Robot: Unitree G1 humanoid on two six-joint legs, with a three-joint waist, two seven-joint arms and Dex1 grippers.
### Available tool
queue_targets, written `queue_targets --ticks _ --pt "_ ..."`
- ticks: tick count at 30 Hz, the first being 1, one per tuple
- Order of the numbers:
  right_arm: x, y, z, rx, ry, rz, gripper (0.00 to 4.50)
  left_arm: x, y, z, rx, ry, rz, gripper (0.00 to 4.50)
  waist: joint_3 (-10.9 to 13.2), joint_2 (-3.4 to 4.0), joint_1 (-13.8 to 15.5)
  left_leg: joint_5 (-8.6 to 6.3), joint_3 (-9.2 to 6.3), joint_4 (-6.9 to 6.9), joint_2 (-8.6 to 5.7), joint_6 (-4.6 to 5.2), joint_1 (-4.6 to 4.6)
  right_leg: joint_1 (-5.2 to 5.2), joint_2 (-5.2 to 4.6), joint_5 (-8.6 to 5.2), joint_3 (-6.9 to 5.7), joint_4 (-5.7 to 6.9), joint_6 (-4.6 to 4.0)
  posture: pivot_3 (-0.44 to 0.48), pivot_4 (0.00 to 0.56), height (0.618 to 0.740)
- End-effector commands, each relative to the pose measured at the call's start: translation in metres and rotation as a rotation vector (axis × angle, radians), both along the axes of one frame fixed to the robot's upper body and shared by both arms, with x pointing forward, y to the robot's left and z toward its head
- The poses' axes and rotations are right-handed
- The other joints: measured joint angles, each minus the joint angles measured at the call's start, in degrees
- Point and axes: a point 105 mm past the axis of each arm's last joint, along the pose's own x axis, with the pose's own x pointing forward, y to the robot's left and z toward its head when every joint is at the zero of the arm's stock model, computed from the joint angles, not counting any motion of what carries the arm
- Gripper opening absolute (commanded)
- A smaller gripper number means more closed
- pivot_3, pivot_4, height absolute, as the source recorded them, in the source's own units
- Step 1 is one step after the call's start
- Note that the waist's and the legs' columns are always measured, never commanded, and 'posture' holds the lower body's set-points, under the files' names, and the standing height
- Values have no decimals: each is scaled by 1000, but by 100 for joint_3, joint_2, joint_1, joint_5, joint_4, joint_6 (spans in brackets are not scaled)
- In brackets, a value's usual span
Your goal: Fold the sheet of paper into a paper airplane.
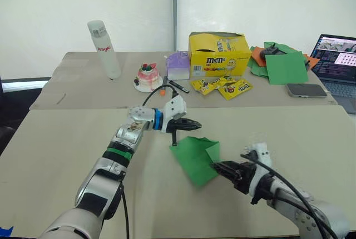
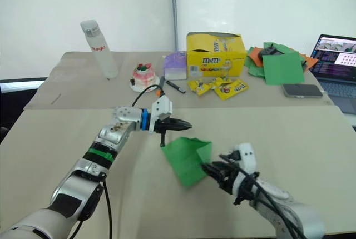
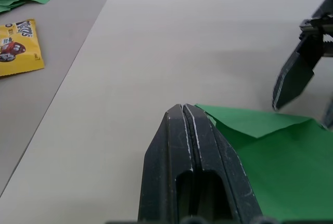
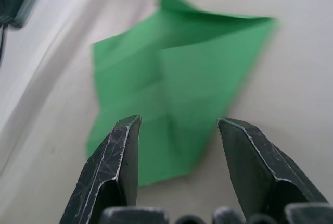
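The sheet of paper (image 1: 196, 158) is bright green and partly folded, with a flap turned over at its far right corner. It lies on the near tan table. My left gripper (image 1: 192, 123) is shut and empty, its tips just beyond the paper's far left corner. In the left wrist view the shut fingers (image 3: 186, 130) sit at the edge of the sheet of paper (image 3: 270, 166). My right gripper (image 1: 217, 167) is open at the paper's right edge. In the right wrist view its fingers (image 4: 122, 156) spread in front of the sheet of paper (image 4: 182, 78) and hold nothing.
On the far table stand a white bottle (image 1: 104, 49), a small cake on a plate (image 1: 148, 78), a purple box (image 1: 178, 65) and a yellow candy box (image 1: 218, 54) with candy packets (image 1: 222, 87). A heap of green and orange sheets (image 1: 281, 61), a phone (image 1: 306, 90) and a laptop (image 1: 339, 61) lie at the far right.
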Motion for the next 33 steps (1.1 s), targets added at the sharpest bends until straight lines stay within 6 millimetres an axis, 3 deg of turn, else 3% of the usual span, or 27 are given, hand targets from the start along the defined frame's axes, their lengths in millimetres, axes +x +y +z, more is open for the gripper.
queue_targets --ticks 1,5,12,23,31,33 --pt "-3 -10 10 79 0 -44 2616 -1 0 10 -27 -29 0 0 0 1 -4 0 0 -1 1 0 0 -1 2 0 0 0 0 0 150 740" --pt "-13 -13 5 192 70 -52 2616 -3 -1 9 -21 -22 -5 0 0 1 -7 0 0 -7 11 0 4 -1 10 0 0 0 0 0 150 740" --pt "-25 1 -14 379 182 -55 2616 0 2 12 -25 -28 22 0 -1 3 -35 -1 1 -9 14 1 5 0 11 0 0 1 0 0 150 740" --pt "-8 35 -14 596 233 14 2616 2 12 9 -6 -41 76 0 -2 4 -138 -1 -1 -23 25 1 8 -3 17 0 -1 2 0 0 150 740" --pt "-4 26 -4 586 209 74 68 3 21 10 -19 -41 127 0 -5 2 -147 -1 -2 -23 27 1 11 1 17 0 -2 1 0 0 150 740" --pt "-2 27 -1 527 211 143 27 5 23 12 -33 -39 143 0 -3 2 -145 -1 0 -19 22 1 11 5 13 0 -2 1 0 0 150 740"
